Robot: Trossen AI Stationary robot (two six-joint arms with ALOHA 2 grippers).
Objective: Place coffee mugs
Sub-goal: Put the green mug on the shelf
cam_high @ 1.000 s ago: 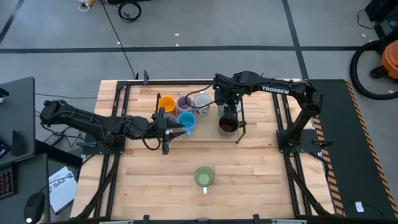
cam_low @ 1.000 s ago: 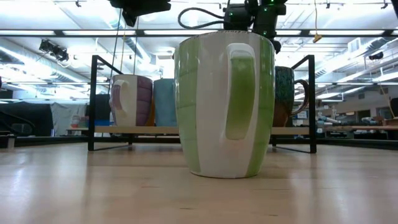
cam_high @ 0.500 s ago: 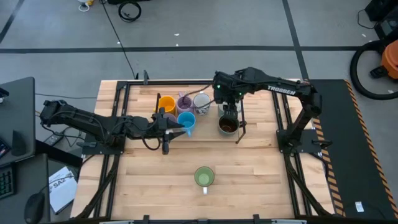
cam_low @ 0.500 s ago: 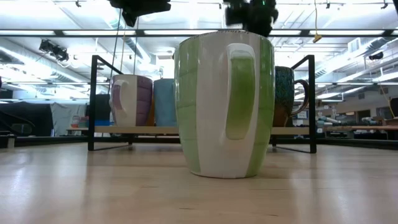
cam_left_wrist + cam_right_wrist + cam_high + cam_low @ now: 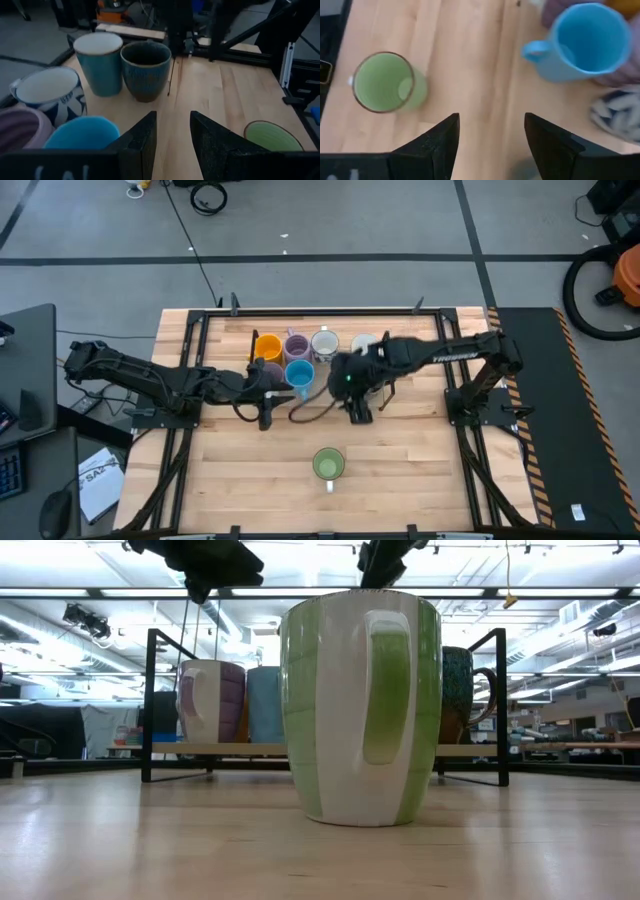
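Nearest, the green mug (image 5: pixel 328 465) stands alone on the table (image 5: pixel 420 460), well apart from the cluster and the only mug not yet grouped; its handle faces the near edge. So the job looks mostly done, with this one mug left to fetch, as far as can be judged.

Beyond the green mug, between it and the cluster, the right gripper (image 5: pixel 357 413) hangs above bare wood with its fingers partly open and nothing between them; its wrist view looks down on the green mug and the bright blue mug (image 5: pixel 585 42). Farther from the green mug and to the cluster's side, the left gripper (image 5: pixel 266 418) waits partly open and empty, just beside the bright blue mug.

Farthest from the green mug sits the cluster: the bright blue mug in front, the dark mug (image 5: pixel 145 70) near it, then the orange mug (image 5: pixel 267 346), purple mug (image 5: pixel 296 345), white patterned mug (image 5: pixel 324 343) and a pale one (image 5: pixel 364 342) along the back.
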